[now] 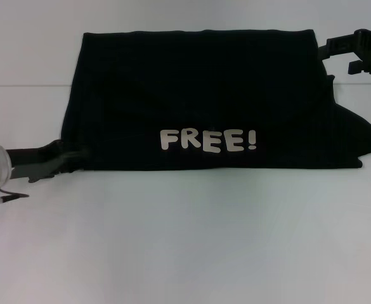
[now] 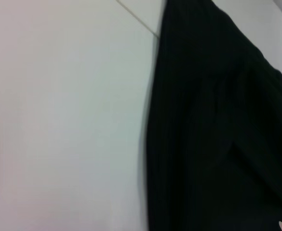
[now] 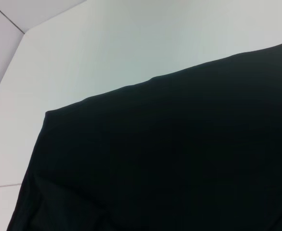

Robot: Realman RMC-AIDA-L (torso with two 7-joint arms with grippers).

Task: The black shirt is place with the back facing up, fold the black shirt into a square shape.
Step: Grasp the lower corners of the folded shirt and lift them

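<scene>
- Head view: spread across the far half of the white table (image 1: 185, 240), the black shirt (image 1: 204, 82), folded into a broad band with its straight near edge just below cream "FREE!" lettering (image 1: 208, 140).
- At the shirt's right end, a dark point of fabric jutting out past the folded edge, lying flat on the table.
- At the shirt's near left corner, the left gripper (image 1: 71, 158), low on the table and touching the cloth edge; black fingers against black fabric, so cannot tell whether pinched on the cloth or parted.
- Behind it, a silver wrist with a green light at the picture's left border.
- At the shirt's far right corner, the right gripper (image 1: 337, 47), raised beside the cloth at the picture's edge; wide open, not holding any fabric.
- Left wrist view: black shirt (image 2: 218, 125) filling one side, its long edge lying flat against the pale table (image 2: 63, 120); a sliver of cream lettering at the corner; no fingers visible.
- Right wrist view: black shirt (image 3: 179, 159) covering most of the picture, one corner and a straight edge resting on the white table (image 3: 131, 43); no fingers visible.
</scene>
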